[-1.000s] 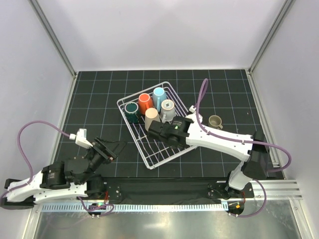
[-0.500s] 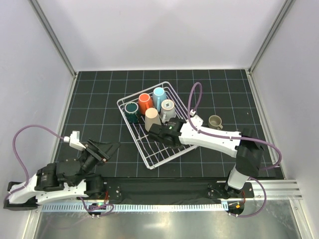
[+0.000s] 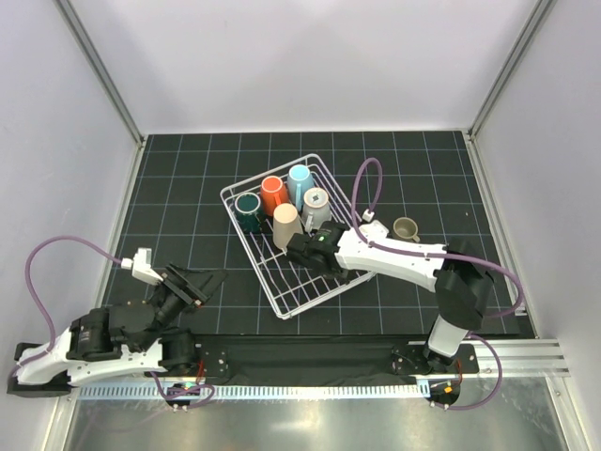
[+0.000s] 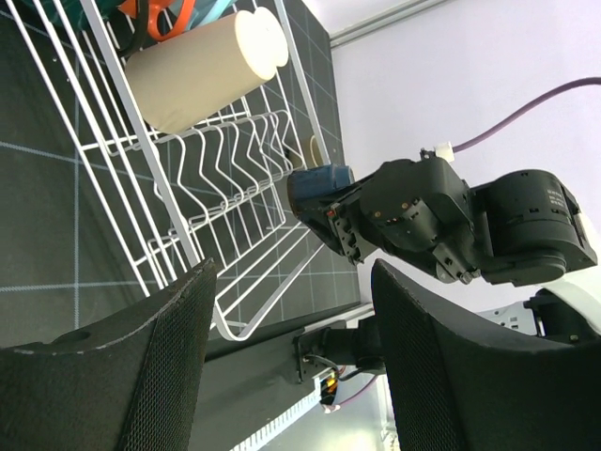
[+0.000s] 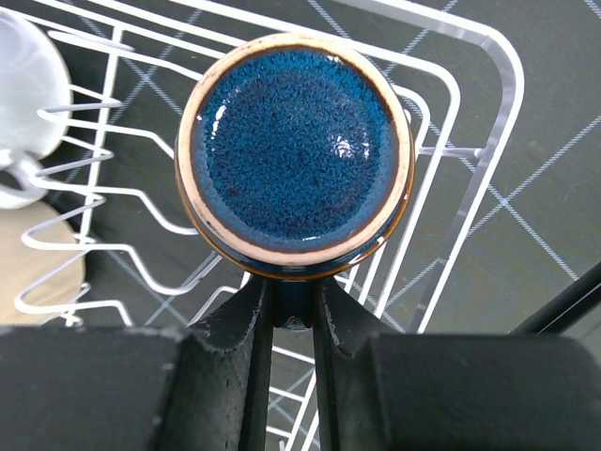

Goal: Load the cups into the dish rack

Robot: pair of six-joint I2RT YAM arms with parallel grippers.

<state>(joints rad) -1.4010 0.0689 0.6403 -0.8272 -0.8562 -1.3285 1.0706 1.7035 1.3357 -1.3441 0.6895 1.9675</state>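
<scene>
**Q:** What's the biggest thing in front of you?

**Me:** The black gridded table (image 3: 188, 188). The white wire dish rack (image 3: 282, 287) sits askew at its middle.

**Q:** What's in the rack?

**Me:** Five at the far end, close together: the beige tumbler (image 3: 285, 225), the grey-white mug (image 3: 316, 205), the orange cup (image 3: 273, 194), the dark teal cup (image 3: 249, 209) and the light blue cup (image 3: 300, 181).

**Q:** And your right gripper (image 5: 291, 310)?

**Me:** My fingers there are pressed in on a dark bit at the edge of the navy cup (image 5: 296, 155), pinching it. The cup's round blue face points at my wrist camera. It hangs over the rack's tines, near a rounded corner. I can't tell if it touches the wires.

**Q:** Your left gripper (image 4: 293, 291)?

**Me:** Low at the near left, well apart from the rack, fingers spread wide around nothing.

**Q:** Anything smaller?

**Me:** The olive cup (image 3: 406, 228), on the table right of the rack.
</scene>
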